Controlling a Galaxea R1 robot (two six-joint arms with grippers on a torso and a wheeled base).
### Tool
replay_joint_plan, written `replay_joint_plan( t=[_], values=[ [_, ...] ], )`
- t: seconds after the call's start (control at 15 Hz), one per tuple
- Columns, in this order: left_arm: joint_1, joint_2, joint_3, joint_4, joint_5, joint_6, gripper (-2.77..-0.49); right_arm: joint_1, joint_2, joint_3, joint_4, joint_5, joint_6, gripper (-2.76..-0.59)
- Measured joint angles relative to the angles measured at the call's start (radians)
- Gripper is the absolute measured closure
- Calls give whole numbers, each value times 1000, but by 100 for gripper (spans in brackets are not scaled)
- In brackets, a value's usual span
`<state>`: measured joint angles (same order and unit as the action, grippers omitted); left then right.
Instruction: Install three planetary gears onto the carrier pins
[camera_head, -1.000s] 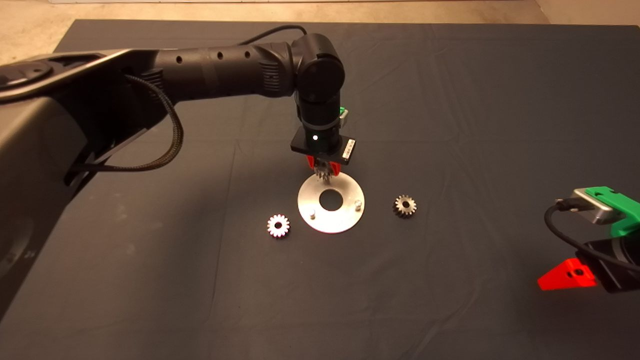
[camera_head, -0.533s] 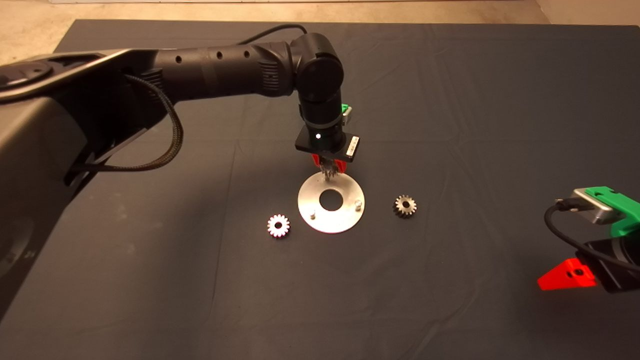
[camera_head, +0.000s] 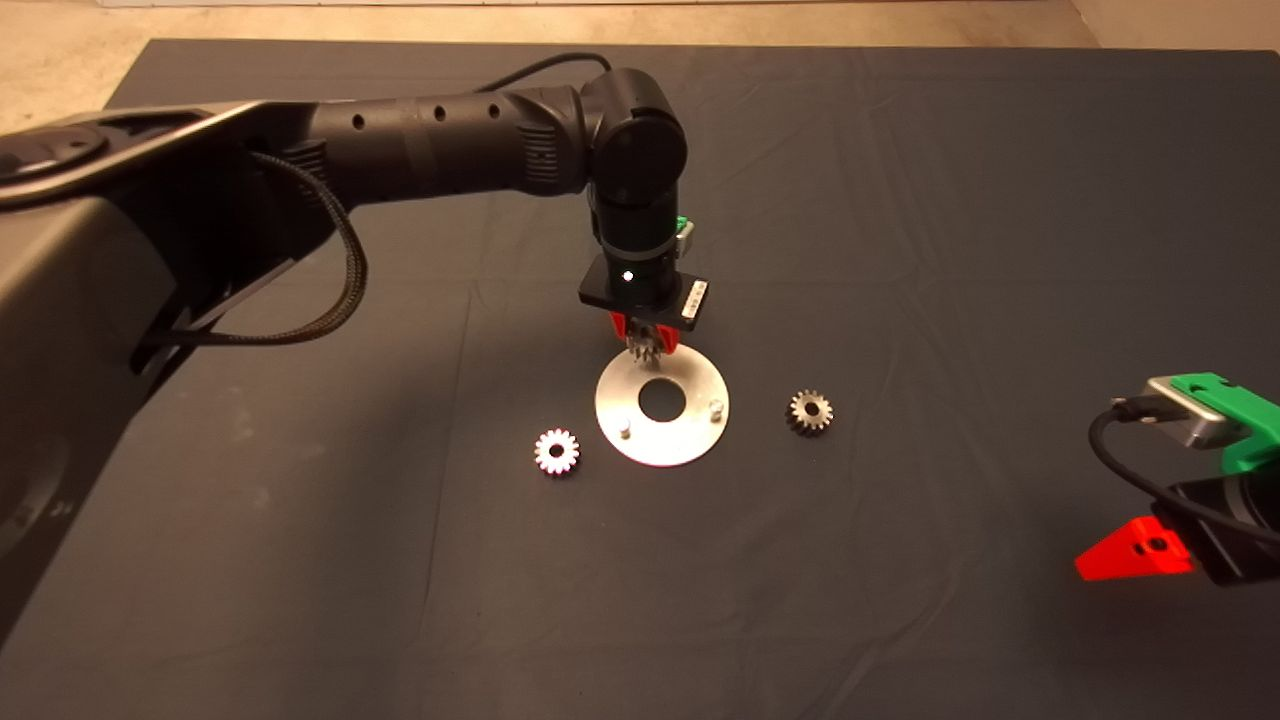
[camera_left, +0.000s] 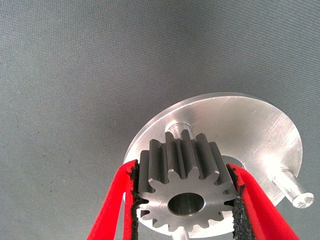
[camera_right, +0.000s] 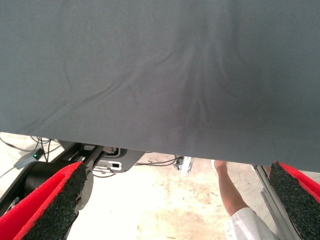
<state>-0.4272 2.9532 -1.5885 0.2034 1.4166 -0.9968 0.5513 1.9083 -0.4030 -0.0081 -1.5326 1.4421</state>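
We see the left hand (camera_head: 646, 345) clamped on one planetary gear (camera_left: 186, 187), poised over the carrier disc (camera_head: 662, 405) at its 12 o'clock rim. Against the previous half-second it has shifted slightly toward 9 o'clock and dipped — a re-centring, we judge, over the far pin (camera_left: 174, 128). Two pins (camera_head: 623, 427) (camera_head: 716, 408) stand bare; two gears (camera_head: 557, 452) (camera_head: 810, 411) lie on the worktop at 9 and 3 o'clock. The right hand (camera_head: 1135, 550) waits spread wide, empty, at 4 o'clock.

Left tool (camera_head: 646, 345) crowds disc's (camera_head: 680, 445) far edge; mat (camera_head: 900, 250) elsewhere open.
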Motion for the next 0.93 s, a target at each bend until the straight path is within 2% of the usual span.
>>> replay_joint_plan(
  t=[0.4, 0.47, 0.53, 0.67, 0.8, 0.93],
  values=[
    [0, 0, 0, 0, -5, 0, -88, 0, 0, 0, 0, 0, 0, -273],
    [0, 0, 0, 0, -12, 0, -88, 0, 0, 0, 0, 0, 0, -273],
    [2, 0, 0, 2, -30, 1, -88, 0, 0, 0, 0, 0, 0, -273],
    [7, 0, 0, 3, -49, 9, -88, 0, 0, 0, 0, 0, 0, -273],
    [8, 0, 0, 3, -57, 12, -88, 0, -3, 0, 0, 0, 0, -273],
    [8, 0, 0, 3, -57, 18, -88, 0, -3, 0, 0, 0, 0, -273]
  ],
)
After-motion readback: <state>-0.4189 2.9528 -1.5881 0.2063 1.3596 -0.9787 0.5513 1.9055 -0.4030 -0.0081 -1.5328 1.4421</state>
